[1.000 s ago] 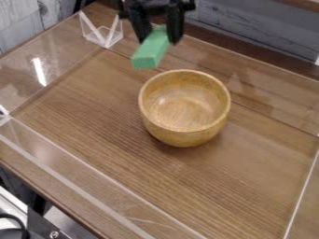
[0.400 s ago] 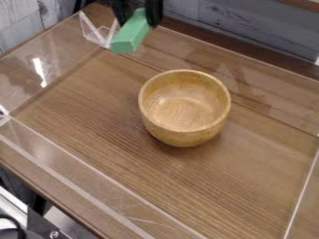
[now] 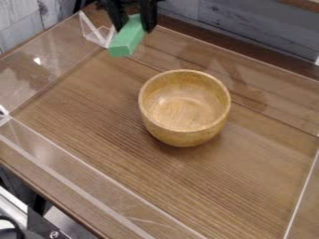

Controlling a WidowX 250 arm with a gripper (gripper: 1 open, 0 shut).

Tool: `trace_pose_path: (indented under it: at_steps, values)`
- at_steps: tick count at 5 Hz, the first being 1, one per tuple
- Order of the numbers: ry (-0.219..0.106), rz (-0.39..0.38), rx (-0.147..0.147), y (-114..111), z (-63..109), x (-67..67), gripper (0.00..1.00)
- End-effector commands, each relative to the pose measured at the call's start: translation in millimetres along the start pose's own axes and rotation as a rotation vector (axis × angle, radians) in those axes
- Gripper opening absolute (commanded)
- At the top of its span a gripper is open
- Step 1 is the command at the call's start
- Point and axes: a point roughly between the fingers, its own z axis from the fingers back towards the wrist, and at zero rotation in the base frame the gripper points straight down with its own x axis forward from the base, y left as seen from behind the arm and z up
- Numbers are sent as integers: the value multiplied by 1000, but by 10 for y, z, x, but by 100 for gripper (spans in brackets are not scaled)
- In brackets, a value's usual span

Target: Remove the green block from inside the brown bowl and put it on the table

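The green block [image 3: 126, 39] hangs in the air above the far left part of the table [image 3: 112, 121], tilted, with my black gripper [image 3: 131, 21] shut on its upper end. The brown bowl [image 3: 185, 107] stands empty near the middle of the table, below and to the right of the block. My gripper is well clear of the bowl's rim. The arm above the fingers runs out of the top of the picture.
Clear plastic panels [image 3: 50, 65] edge the table on the left, front and right. A small clear folded piece [image 3: 97, 30] stands at the far left, just behind the held block. A grey plank wall [image 3: 249, 23] runs along the back.
My gripper has carried the green block to the left, away from the bowl. The bowl has stayed where it was.
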Motion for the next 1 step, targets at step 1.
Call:
trace_pose_path:
  at_steps: [1]
  values:
    - [-71, -11, 14, 152, 207, 83, 0]
